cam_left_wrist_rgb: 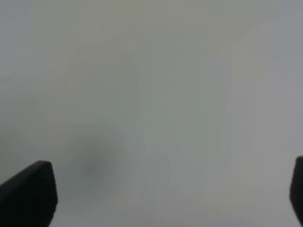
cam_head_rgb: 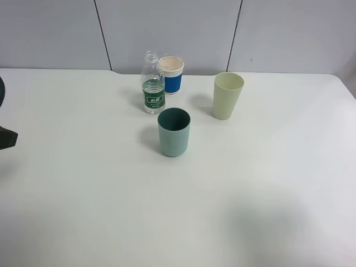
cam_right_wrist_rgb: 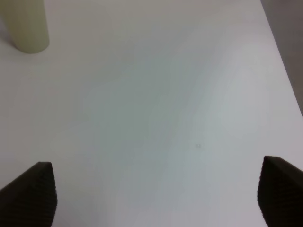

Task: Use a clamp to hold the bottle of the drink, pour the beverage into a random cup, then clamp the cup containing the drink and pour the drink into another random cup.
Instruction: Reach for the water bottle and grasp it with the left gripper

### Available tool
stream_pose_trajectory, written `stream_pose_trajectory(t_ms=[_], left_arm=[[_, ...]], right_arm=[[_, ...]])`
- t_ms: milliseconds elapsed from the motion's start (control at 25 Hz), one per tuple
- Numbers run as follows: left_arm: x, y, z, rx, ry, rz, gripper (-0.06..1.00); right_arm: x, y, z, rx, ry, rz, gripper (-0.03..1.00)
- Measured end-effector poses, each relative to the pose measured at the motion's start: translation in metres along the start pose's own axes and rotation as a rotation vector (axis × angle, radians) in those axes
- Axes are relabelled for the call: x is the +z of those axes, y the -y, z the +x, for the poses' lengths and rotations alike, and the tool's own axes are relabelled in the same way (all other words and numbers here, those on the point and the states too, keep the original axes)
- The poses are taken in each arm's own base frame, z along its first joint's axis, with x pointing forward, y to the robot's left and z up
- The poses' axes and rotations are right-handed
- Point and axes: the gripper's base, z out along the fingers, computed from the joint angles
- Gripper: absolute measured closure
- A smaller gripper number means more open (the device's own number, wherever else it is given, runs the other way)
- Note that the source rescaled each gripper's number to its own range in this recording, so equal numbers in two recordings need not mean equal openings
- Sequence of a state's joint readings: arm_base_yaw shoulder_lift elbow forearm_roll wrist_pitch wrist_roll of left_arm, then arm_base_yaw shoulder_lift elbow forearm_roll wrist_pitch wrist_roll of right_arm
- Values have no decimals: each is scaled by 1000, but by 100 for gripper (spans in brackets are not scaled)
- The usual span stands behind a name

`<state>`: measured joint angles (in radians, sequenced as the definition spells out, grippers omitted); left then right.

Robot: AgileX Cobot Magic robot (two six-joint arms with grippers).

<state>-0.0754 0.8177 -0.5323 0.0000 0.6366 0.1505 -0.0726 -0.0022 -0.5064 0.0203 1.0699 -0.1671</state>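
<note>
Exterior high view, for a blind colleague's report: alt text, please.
A teal cup stands upright on a white table, with a part-filled bottle and a blue-sleeved paper cup behind it and a taller pale green cup to the right.

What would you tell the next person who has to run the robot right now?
Left gripper: open, empty, over bare table.
Right gripper: open, empty, with the pale green cup in its view.
Things: the bottle stands upright at the back beside the paper cup. The teal cup stands in front of it, mid-table, and the pale green cup is off to the right.
Done: no pour that shows; the water is in the bottle and nothing is gripped.
Left: grip the bottle, pour into the teal cup, then grip that cup and pour into the pale green cup.
</note>
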Motion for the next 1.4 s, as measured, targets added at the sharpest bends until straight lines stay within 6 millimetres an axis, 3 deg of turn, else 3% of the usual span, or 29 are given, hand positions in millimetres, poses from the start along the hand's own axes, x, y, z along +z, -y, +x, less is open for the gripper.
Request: stream_pose_trajectory(t_ms=[800,1400], left_arm=[[93,10,-19,128,-35,27,-6],[139,16,-39,100,106,65,-6]], right_arm=[[0,0,0,0,0,0,42],[0,0,0,0,0,0,42]])
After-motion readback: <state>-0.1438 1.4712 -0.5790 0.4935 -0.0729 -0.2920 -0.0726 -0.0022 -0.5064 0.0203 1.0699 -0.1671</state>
